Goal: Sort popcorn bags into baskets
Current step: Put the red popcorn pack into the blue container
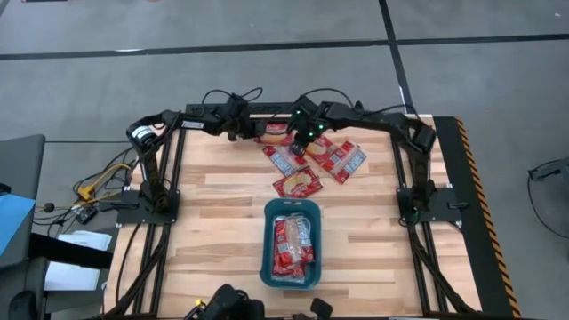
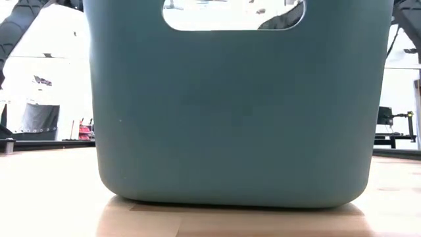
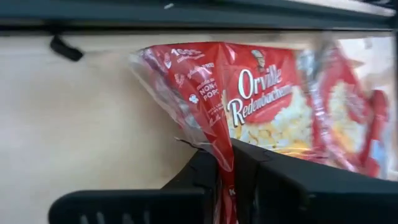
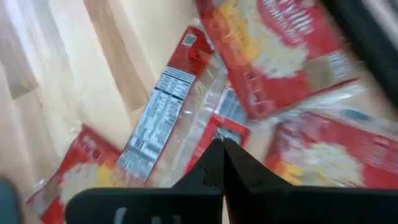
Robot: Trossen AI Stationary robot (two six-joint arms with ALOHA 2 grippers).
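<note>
Several red popcorn bags [image 1: 311, 160] lie loose on the wood near the table's far edge, some overlapping. More bags [image 1: 293, 244] lie flat inside the teal basket [image 1: 267, 240], which fills the low view [image 2: 230, 112]. My left gripper [image 1: 252, 132] is at the far rail, shut on the bag [image 3: 261, 106] at the left end of the group. My right gripper [image 4: 221, 152] is shut and sits over the middle of the group [image 1: 307, 138], above a bag lying label side up [image 4: 168, 106]. My left gripper pinches the bag's crinkled near edge [image 3: 221, 146] between its two fingers [image 3: 205, 174]. The wrapper gathers into a fold that runs up from the fingers. The rest of the bag spreads out toward the far rail. My right gripper is shut; I cannot tell whether its tips touch the bag below.
A dark metal rail [image 3: 186, 15] runs along the far edge just behind the bags. Arm bases stand at the table's left [image 1: 156, 200] and right [image 1: 418, 200]. Bare wood lies between the bags and the basket. Cables hang off the left side [image 1: 98, 182].
</note>
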